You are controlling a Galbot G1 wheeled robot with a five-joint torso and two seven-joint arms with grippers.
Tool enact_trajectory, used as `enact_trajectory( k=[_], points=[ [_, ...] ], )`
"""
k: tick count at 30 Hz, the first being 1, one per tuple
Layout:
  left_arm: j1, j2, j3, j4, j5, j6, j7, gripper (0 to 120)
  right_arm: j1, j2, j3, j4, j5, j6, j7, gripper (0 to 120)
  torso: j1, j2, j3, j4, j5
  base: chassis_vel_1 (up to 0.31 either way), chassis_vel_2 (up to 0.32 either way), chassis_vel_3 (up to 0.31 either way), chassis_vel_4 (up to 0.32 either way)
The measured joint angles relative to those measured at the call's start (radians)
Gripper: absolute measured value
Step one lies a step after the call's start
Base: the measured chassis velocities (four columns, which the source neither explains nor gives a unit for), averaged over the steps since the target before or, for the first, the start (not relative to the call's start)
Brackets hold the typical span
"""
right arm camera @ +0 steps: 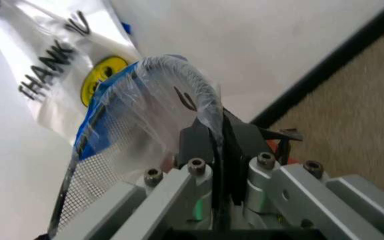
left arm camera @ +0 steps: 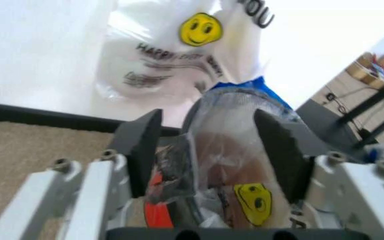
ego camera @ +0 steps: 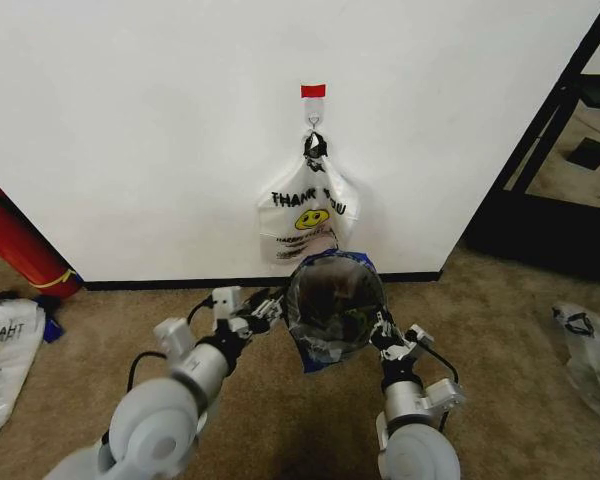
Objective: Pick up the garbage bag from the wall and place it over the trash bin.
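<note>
- The trash bin [ego camera: 335,305], black mesh, already wears a clear plastic liner with a blue piece [ego camera: 315,358] at its rim; it is held up off the carpet [ego camera: 500,340] between the two grippers.
- The left gripper [ego camera: 269,305] is at the bin's left side. In its wrist view the dark fingers [left arm camera: 142,145] stand apart, with the lined rim [left arm camera: 232,130] in the gap between them.
- The right gripper [ego camera: 385,333] is at the bin's right side. In its wrist view the jaws are pressed together on the bin's rim and the plastic stretched over it [right arm camera: 209,125].
- A printed garbage bag [ego camera: 305,212], "THANK YOU" with a yellow smiley, hangs from the metal hook [ego camera: 314,122] under the red tape square [ego camera: 313,91] on the wall [ego camera: 160,130], just beyond and above both jaws.
</note>
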Motion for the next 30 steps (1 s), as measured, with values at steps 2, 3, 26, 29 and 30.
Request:
enact_trajectory(
  k=[2,3,26,29,30],
  points=[
    [0.029,-0.011,-0.006,0.011,0.032,-0.015,0.009,69,-0.002,0.001,0.000,0.000,0.026,-0.009,0.005,1,0.000,0.000,0.000,-0.0001,0.0000,0.000,0.000,0.000,0.000],
    [0.038,-0.015,-0.006,0.016,0.045,-0.021,0.014,71,-0.003,0.002,0.000,0.000,0.036,-0.014,0.008,1,0.000,0.000,0.000,-0.0002,0.0000,0.000,0.000,0.000,0.000],
    [0.190,-0.075,0.012,0.116,0.085,-0.144,0.109,100,0.021,0.052,0.014,-0.059,0.193,-0.104,0.108,1,0.000,0.000,0.000,0.0000,0.0001,0.000,0.000,0.000,0.000],
    [0.187,-0.078,0.006,0.109,0.085,-0.149,0.110,100,0.025,0.048,0.014,-0.067,0.187,-0.116,0.112,1,0.000,0.000,0.000,-0.0001,0.0001,0.000,0.000,0.000,0.000],
    [0.187,-0.078,0.006,0.109,0.085,-0.149,0.110,100,0.025,0.048,0.014,-0.067,0.187,-0.116,0.112,1,0.000,0.000,0.000,-0.0001,0.0001,0.000,0.000,0.000,0.000]
  ],
)
